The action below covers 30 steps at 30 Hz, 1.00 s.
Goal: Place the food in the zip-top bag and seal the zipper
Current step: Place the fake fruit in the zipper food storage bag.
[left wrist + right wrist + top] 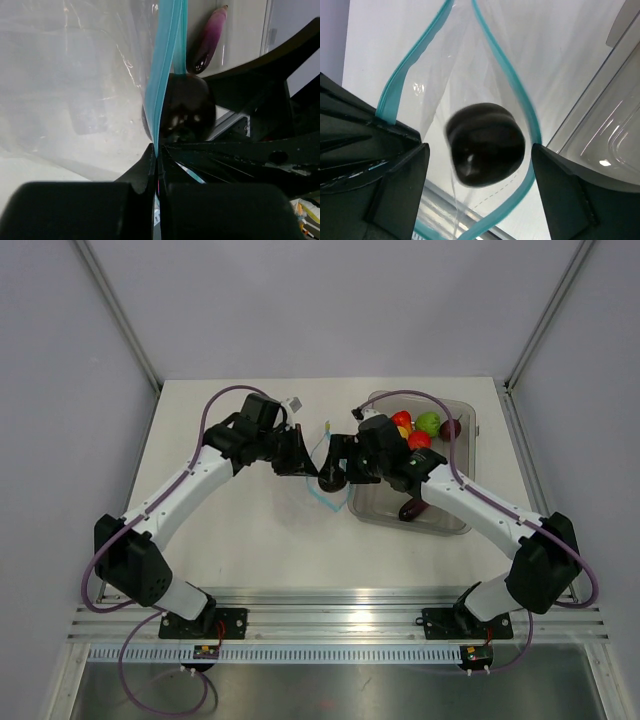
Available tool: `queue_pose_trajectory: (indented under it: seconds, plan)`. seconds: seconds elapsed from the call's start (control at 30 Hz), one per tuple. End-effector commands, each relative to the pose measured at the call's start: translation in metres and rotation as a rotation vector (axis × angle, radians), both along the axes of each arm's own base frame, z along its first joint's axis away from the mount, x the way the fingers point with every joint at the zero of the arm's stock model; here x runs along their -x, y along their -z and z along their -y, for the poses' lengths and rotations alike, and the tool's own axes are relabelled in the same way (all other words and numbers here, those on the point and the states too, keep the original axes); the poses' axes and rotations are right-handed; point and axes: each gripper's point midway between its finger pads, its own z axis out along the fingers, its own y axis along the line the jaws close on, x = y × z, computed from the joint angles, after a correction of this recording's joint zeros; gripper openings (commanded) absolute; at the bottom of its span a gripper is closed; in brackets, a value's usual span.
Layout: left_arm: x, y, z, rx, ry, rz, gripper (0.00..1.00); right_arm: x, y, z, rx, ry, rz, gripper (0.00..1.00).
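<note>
Over the worktop (250, 540), left claw (157, 162) clamps clear crinkly bag (75, 75) by light-blue zipper strip (165, 60), mouth spread for dark-purple toy fruit (485, 145) below wide-open right claw (477, 160).

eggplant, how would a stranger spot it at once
Find the grey translucent bin on the table's right side, under the right arm. The eggplant lies at its near end, away from the round pieces clustered at the far end. It is the only long one, dark purple.

Your left arm (185, 488) and right arm (478, 508) are white with black joints. The left gripper (157, 155) and right gripper (479, 165) are black, and 1 purple cable (211, 407) runs along each arm.
</note>
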Motion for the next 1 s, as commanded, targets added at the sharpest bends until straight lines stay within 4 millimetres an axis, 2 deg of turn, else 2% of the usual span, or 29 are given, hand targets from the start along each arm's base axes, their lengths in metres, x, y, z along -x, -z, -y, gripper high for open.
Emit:
queue_pose_trajectory:
  seconds: [0.0, 0.2, 0.27, 0.3, 0.33, 0.4, 0.5, 0.6, 0.63, 0.67, 0.7, 0.73, 0.8, 0.83, 0.97]
  plan:
    - [0.004, -0.055, 0.015, 0.145, 0.051, 0.103, 0.00, -0.005, -0.032, -0.007, -0.028, -0.009, 0.069, 0.92]
    - [0.004, -0.059, 0.018, 0.163, 0.056, 0.099, 0.00, 0.003, -0.049, 0.006, -0.015, 0.004, 0.099, 0.95]
    - [0.003, -0.057, 0.017, 0.159, 0.052, 0.098, 0.00, 0.004, -0.053, 0.014, -0.005, 0.030, 0.111, 0.93]
    - [0.003, -0.056, 0.017, 0.156, 0.052, 0.101, 0.00, 0.003, -0.063, 0.023, -0.010, 0.065, 0.144, 0.92]
    - [0.003, -0.055, 0.016, 0.152, 0.050, 0.100, 0.00, 0.002, -0.059, 0.033, 0.015, 0.107, 0.154, 0.88]
    - [0.003, -0.053, 0.015, 0.143, 0.050, 0.099, 0.00, 0.004, -0.067, 0.046, 0.013, 0.157, 0.186, 0.83]
    - [0.002, -0.053, 0.015, 0.139, 0.046, 0.105, 0.00, 0.004, -0.048, 0.064, 0.099, 0.211, 0.163, 0.83]
    - [0.001, -0.053, 0.014, 0.129, 0.041, 0.109, 0.00, 0.001, -0.032, 0.091, 0.220, 0.307, 0.126, 0.86]
    - [0.000, -0.052, 0.012, 0.121, 0.035, 0.108, 0.00, -0.003, -0.028, 0.107, 0.269, 0.371, 0.127, 0.87]
    - [0.000, -0.051, 0.011, 0.115, 0.034, 0.112, 0.00, 0.001, -0.018, 0.122, 0.314, 0.414, 0.085, 0.87]
    - [0.000, -0.049, 0.011, 0.110, 0.032, 0.110, 0.00, -0.005, -0.009, 0.146, 0.340, 0.495, 0.049, 0.87]
    - [0.000, -0.048, 0.010, 0.106, 0.029, 0.109, 0.00, -0.006, 0.000, 0.161, 0.352, 0.540, 0.014, 0.87]
    - [0.000, -0.047, 0.010, 0.105, 0.029, 0.110, 0.00, -0.007, 0.018, 0.177, 0.296, 0.590, -0.074, 0.88]
    - [0.000, -0.047, 0.010, 0.105, 0.030, 0.113, 0.00, -0.007, 0.037, 0.197, 0.300, 0.641, -0.132, 0.88]
    - [0.000, -0.045, 0.009, 0.096, 0.033, 0.114, 0.00, -0.005, 0.070, 0.214, 0.309, 0.733, -0.242, 0.90]
